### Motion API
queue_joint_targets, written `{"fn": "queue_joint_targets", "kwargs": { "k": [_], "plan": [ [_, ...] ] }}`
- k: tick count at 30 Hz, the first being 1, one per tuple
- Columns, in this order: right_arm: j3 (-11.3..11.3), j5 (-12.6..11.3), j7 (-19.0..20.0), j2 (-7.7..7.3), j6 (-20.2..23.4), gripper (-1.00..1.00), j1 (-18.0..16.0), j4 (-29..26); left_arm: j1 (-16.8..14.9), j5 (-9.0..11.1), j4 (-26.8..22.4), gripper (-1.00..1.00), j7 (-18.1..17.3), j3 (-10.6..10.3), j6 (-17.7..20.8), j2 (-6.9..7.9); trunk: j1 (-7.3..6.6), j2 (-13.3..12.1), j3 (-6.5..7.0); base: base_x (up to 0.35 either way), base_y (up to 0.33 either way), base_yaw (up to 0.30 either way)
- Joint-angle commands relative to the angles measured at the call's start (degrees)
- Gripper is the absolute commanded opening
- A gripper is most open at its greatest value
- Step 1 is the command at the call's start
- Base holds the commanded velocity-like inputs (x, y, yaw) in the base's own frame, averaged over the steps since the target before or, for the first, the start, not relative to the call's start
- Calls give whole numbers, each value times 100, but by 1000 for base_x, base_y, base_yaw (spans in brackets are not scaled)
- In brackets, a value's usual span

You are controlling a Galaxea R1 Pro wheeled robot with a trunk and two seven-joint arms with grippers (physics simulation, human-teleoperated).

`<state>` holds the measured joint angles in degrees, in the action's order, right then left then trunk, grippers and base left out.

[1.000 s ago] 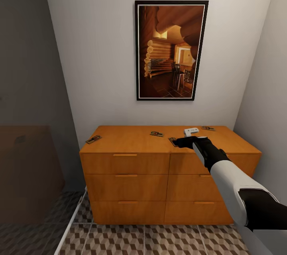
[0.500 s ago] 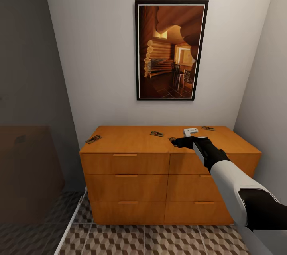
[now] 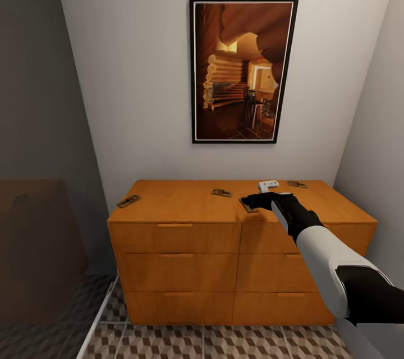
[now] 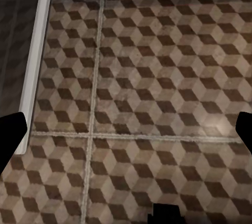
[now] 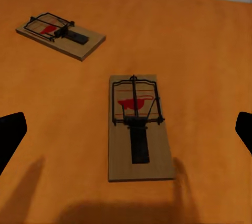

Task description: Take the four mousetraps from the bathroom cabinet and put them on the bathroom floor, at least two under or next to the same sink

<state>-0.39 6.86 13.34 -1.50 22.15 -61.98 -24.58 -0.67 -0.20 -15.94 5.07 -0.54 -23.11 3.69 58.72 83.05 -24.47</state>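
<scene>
Four mousetraps sit on the flat top of the cabinet (image 3: 179, 202). One mousetrap (image 3: 247, 205) lies near the front edge, right under the tips of the right gripper (image 3: 253, 201) — in the right wrist view this trap (image 5: 138, 125) rests flat between the two dark fingertips, its wire bar and red patch at the far end, jaws spread wide and touching nothing. A second mousetrap (image 3: 221, 193) lies just beyond it toward the back edge, also seen in the right wrist view (image 5: 60, 35). A third (image 3: 128, 201) lies at the cabinet top's left edge, and a fourth (image 3: 297, 184) sits near the back right corner, beside a small white object (image 3: 268, 184). Above the cabinet hangs a framed picture (image 3: 243, 70) of a log interior. The left gripper (image 4: 126, 129) hangs over the bathroom floor (image 4: 157, 77) — cube-patterned tiles — with its jaws wide apart.
</scene>
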Motion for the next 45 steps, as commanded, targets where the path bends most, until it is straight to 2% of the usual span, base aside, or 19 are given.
{"fn": "queue_joint_targets", "kwargs": {
  "k": [1,14,37,45],
  "plan": [
    [-5,61,38,-2,26,100,-3,-11,-4,-2,4,100,20,-7,-18,0,1,3,-7,61,0,0],
    [3,52,45,-90,26,100,-3,-3,-4,0,4,100,20,-7,-18,0,1,3,-7,12,0,0],
    [4,44,51,-96,8,100,-5,120,-4,2,4,100,20,-7,-16,0,1,3,-7,0,0,0],
    [4,43,55,-96,-206,100,-3,145,-4,2,11,100,20,-7,-10,0,1,3,-7,0,0,0]
  ]
}}
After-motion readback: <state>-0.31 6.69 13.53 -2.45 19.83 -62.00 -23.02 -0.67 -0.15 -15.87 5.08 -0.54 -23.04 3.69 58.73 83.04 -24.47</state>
